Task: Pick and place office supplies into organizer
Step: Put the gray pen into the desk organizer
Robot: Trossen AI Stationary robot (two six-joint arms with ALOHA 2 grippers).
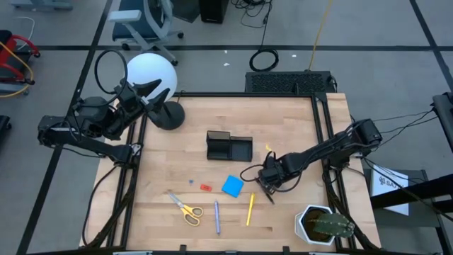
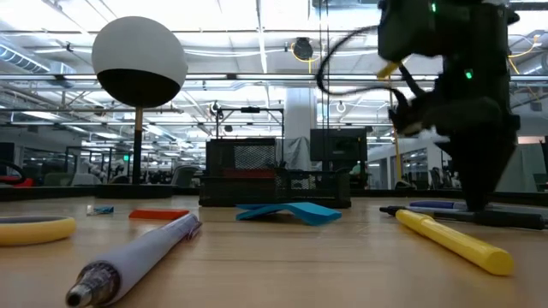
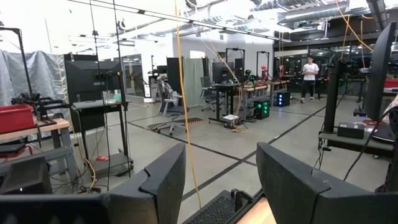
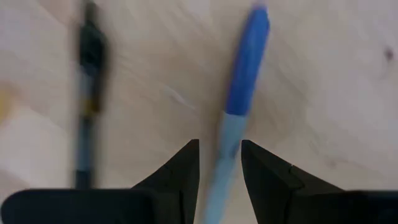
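A blue pen (image 4: 239, 81) is straddled on the table (image 1: 283, 120) by the right gripper (image 4: 219, 163), its fingers barely parted. The left gripper (image 3: 221, 180) is held spread near the lamp (image 1: 151, 74).

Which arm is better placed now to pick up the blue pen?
The right arm. Its claw is down at the table with the blue pen between its fingers. The left claw waits off the table's far left corner.
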